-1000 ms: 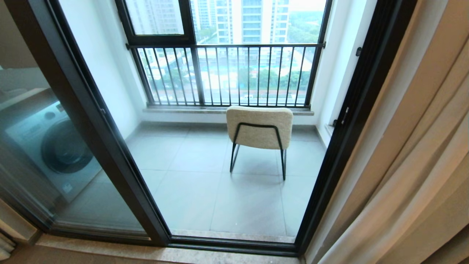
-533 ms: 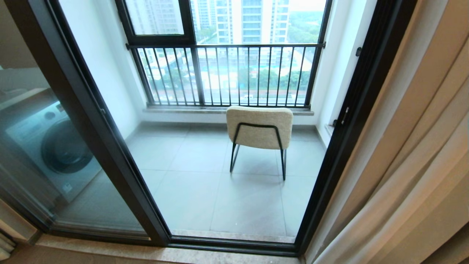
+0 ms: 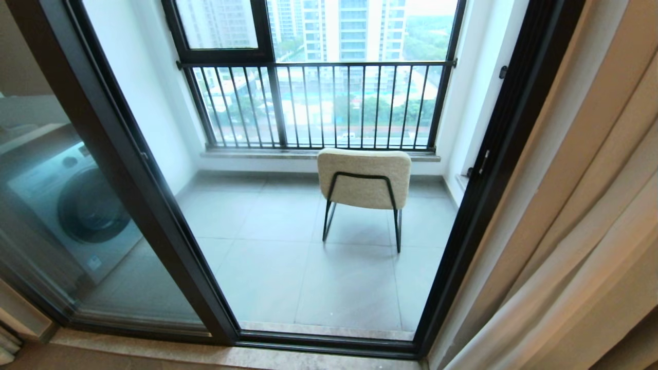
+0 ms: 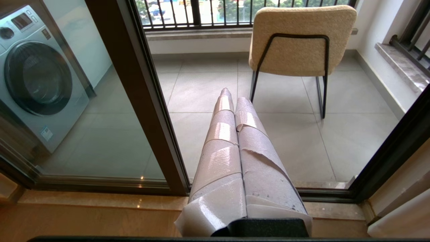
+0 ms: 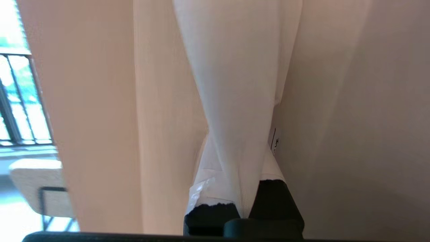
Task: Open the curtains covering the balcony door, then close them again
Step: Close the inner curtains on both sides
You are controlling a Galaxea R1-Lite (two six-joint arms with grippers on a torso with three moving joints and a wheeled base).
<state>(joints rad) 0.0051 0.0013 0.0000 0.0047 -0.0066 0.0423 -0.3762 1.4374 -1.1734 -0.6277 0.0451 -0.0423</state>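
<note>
The right gripper (image 5: 237, 161), with two tape-wrapped fingers, is seen in the lower centre of the right wrist view clamped onto one fold of the sheer white curtain fabric (image 5: 231, 84), which is pinched between the fingers. One small white tag (image 5: 274, 141) with dark print, not legible, is attached beside the fold. Beige-tan drapes (image 5: 100, 117) are hung on either side of it.

The left gripper (image 4: 233, 101) is held with its two tape-wrapped fingers pressed together on nothing, in the centre of the left wrist view.

In the head view, the curtains (image 3: 591, 216) are gathered at the right edge, leaving the dark-framed glass balcony door (image 3: 154, 205) uncovered. Behind it are seen one cream upholstered chair (image 3: 364, 177) with black metal legs, centre frame, and one silver front-loading washing machine (image 3: 72, 205), at left. Its labels cannot be read.
</note>
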